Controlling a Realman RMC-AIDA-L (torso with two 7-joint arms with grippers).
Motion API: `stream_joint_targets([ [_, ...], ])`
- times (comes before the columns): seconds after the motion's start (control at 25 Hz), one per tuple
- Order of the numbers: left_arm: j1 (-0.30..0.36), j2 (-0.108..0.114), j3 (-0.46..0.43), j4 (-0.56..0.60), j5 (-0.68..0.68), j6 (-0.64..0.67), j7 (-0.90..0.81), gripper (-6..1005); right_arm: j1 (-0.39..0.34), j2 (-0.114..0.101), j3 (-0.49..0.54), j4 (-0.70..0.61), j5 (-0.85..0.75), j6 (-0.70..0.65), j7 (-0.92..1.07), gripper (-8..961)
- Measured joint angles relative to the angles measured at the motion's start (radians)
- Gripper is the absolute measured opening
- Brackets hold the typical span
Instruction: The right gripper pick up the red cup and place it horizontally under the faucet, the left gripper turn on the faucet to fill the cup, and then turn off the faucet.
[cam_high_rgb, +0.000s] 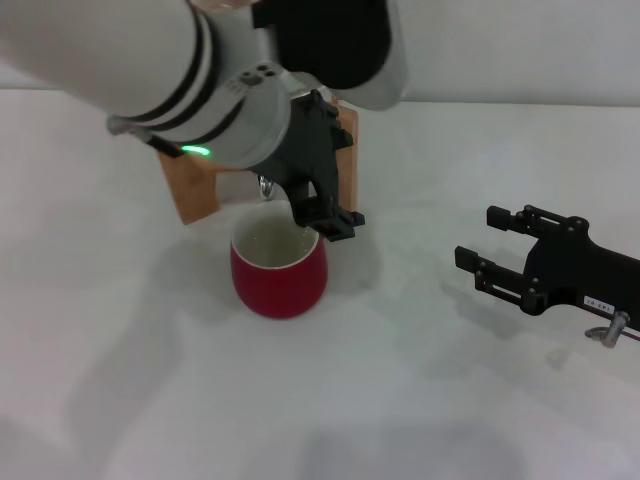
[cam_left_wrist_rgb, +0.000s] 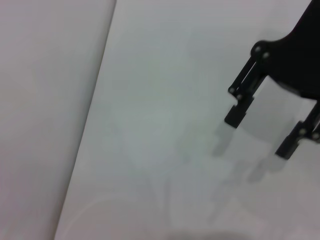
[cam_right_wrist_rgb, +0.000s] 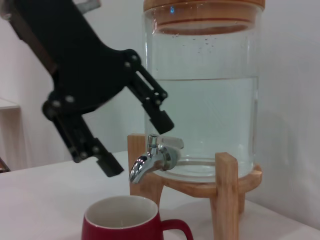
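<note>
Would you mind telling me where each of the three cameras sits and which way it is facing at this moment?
Head view: up on the robot's head, facing down at the white table; the left gripper hangs above the red cup, and the right gripper is open off to the right.
Left wrist view: on the left arm, looking across bare table to the right gripper.
Right wrist view: low, level, facing the faucet, water jar, the red cup and the left gripper, open.
Shared: head and right wrist views both show cup and left gripper.

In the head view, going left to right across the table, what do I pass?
Wooden stand → red cup, with the left gripper open just above its rim → right gripper, open and off to the side.
</note>
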Motion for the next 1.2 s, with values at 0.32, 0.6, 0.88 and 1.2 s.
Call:
stream_joint_targets([
  [0.32, 0.233, 0.002, -0.102, 0.166, -0.199, 0.056, 0.012, 815, -0.007, -0.002, 0.002, -0.002, 0.000, 0.012, -0.001, 632],
  [0.6, 0.478, 0.003, -0.310, 0.172, -0.611, 0.070, 0.151, 815, -0.009, -0.003, 0.002, -0.001, 0.000, 0.015, -0.001, 632],
  [0.88, 0.611, 0.004, -0.499, -0.110, -0.940, 0.084, 0.320, 815, -0.009, -0.003, 0.009, 0.004, 0.000, 0.015, 0.000, 632],
  [1.2, 0.553, 0.008, -0.691, -0.633, -1.086, 0.048, 0.542, 815, -0.002, 0.005, 0.021, 0.004, 0.000, 0.015, 0.000, 632],
])
